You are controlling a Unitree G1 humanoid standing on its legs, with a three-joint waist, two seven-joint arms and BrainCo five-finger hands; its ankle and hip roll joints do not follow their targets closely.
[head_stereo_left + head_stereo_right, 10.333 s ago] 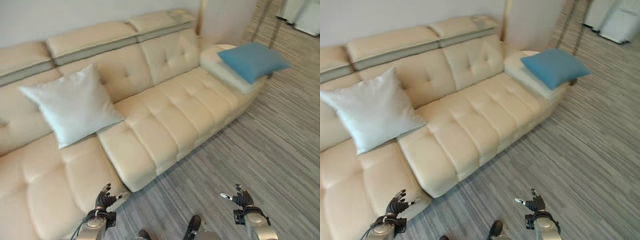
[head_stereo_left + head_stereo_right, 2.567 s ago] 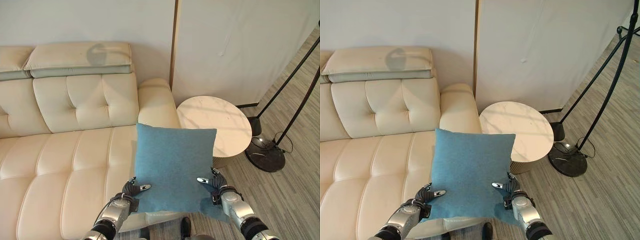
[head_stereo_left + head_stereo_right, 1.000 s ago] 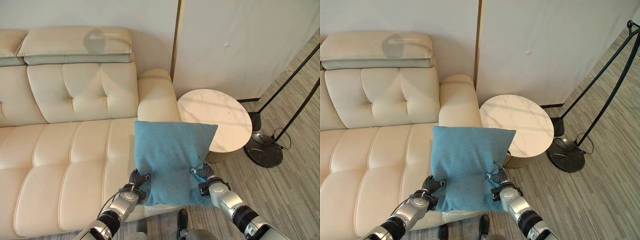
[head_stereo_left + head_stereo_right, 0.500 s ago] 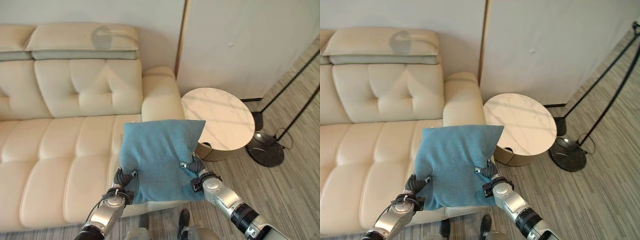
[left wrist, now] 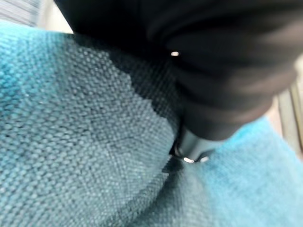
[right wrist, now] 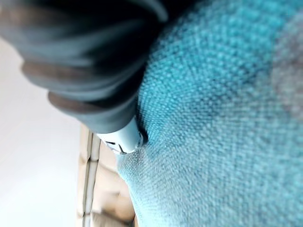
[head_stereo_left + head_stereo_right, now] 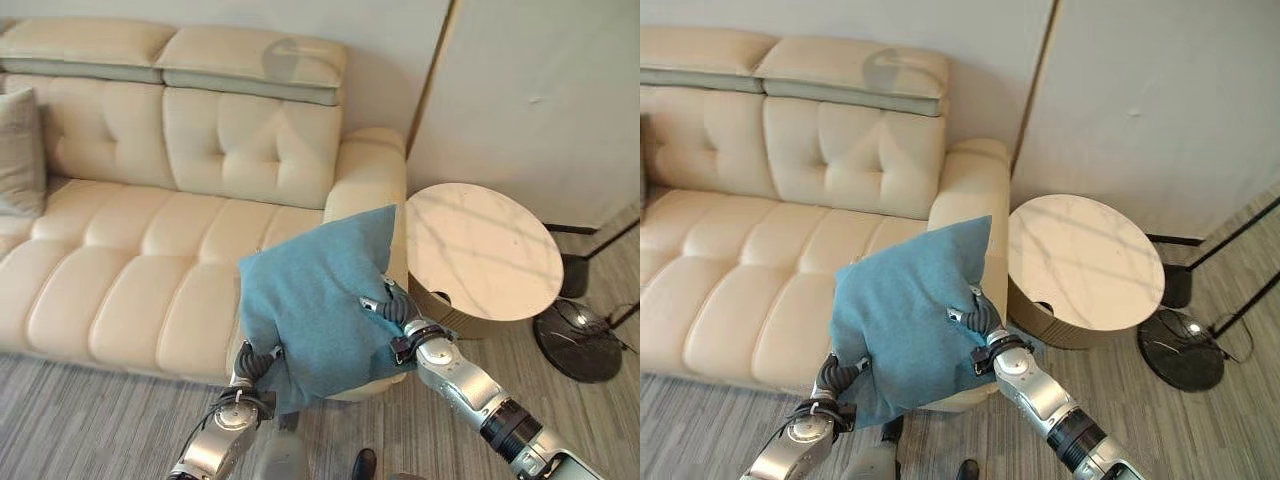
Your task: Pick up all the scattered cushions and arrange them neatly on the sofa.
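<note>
A: Nearest the camera, what holds what?

B: The left hand (image 7: pixel 252 362) and right hand (image 7: pixel 392 310) each pinch a lower side of the square teal woven-fabric cushion (image 7: pixel 315 300), fingers curled into the cloth; it hangs tilted in the air, in front of the sofa's armrest end and above the grey striped floor (image 7: pixel 60 420).

A: Its condition?

B: Plump but creased where gripped, one corner pointing up; coarse weave.

A: Progress?

B: Apparently mid-carry, not yet placed; beyond it the cream tufted leather sofa (image 7: pixel 150 250) has bare seats, and a pale grey cushion (image 7: pixel 20 150) leans at its far left; the round marble-topped side table (image 7: pixel 480 250) stands beside the armrest.
</note>
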